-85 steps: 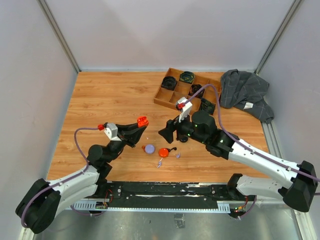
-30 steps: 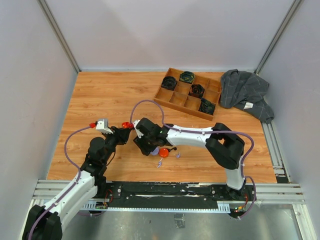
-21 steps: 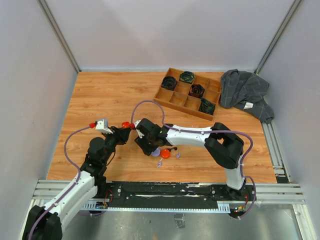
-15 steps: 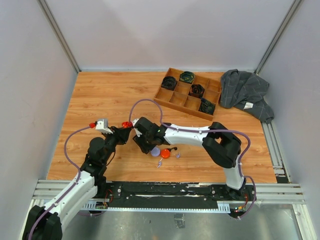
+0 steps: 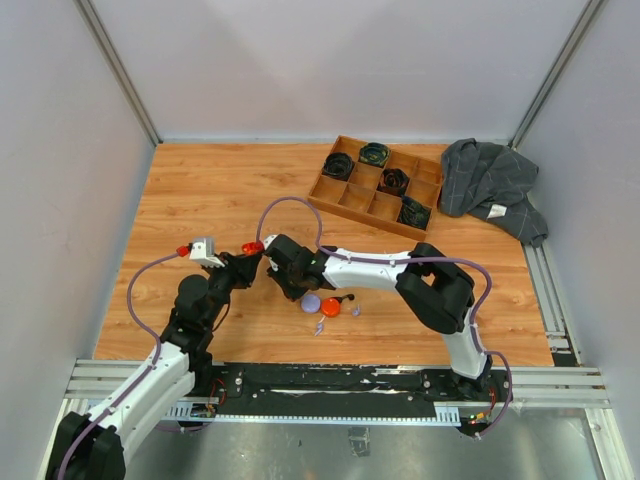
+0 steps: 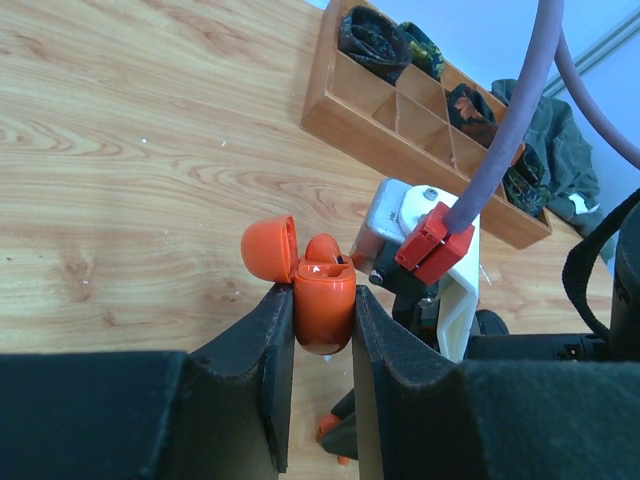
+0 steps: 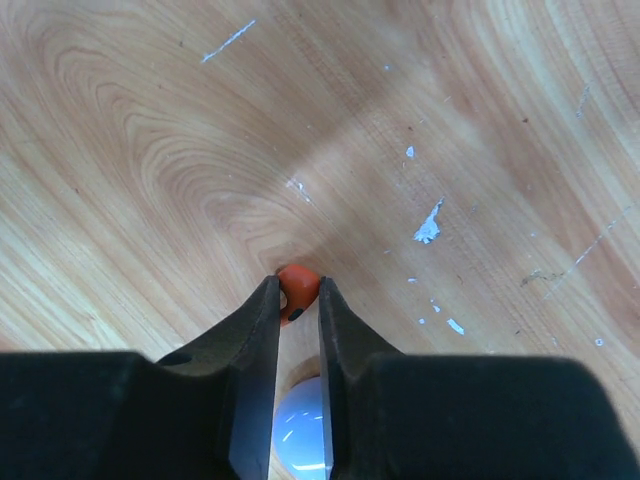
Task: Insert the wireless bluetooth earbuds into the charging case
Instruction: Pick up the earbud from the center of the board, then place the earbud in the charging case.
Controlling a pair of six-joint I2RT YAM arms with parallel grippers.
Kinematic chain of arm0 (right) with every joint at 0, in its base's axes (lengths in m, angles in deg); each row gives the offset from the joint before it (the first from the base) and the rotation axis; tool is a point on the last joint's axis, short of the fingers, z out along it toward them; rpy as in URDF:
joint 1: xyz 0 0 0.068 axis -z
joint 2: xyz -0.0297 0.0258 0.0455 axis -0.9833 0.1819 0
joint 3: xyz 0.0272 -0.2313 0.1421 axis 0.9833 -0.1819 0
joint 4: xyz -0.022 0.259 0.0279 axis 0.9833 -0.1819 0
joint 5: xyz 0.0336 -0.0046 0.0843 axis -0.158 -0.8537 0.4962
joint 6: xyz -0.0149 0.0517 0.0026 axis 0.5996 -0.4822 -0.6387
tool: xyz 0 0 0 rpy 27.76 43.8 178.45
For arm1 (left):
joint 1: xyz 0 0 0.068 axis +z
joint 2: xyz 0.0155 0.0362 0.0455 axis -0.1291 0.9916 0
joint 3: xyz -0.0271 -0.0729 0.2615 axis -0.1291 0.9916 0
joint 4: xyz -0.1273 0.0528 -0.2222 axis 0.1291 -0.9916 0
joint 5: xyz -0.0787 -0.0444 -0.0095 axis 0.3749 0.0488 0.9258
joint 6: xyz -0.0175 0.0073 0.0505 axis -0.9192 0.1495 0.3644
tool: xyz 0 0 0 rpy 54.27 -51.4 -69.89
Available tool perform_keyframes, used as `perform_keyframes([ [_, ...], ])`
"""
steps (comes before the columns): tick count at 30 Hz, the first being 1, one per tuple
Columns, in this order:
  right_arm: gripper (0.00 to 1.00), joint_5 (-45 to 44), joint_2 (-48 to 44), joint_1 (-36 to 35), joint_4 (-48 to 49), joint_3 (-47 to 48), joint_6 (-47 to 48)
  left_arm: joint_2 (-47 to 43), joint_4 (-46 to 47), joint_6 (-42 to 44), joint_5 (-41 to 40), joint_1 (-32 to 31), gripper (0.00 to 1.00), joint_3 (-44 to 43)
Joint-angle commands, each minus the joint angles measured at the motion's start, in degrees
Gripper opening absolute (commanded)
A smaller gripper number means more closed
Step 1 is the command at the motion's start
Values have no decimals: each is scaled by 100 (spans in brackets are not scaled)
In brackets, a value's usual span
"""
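Right gripper (image 7: 298,300), pinching an orange earbud (image 7: 297,282), should align it squarely over the open case (image 6: 324,305) clamped in the left gripper (image 6: 322,318).

Bright, even, diffuse light falls from above; shadows are soft and short. The overhead view is sharp. Both wrist views blur along their dark bottom edge.

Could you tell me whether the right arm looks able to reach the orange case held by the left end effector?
Probably yes: the right end effector, shut on an orange earbud, is beside the orange case, whose lid stands open.
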Motion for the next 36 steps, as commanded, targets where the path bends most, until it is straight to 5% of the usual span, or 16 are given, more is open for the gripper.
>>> perform_keyframes([
  [1, 15, -309, -72, 40, -76, -197, -70, -72, 305, 20, 106, 23, 0, 70],
  [12, 2, -408, -1067, 128, 114, -691, 31, -9, 1043, 75, 642, 19, 0, 209],
  [27, 1, -1224, -3080, 138, 380, -1367, 556, 872, 2963, 275, 2414, -33, 0, 228],
  [36, 2, -1417, -4238, 49, 747, -1688, 880, 1138, 4451, 934, 2772, -677, 0, 389],
])
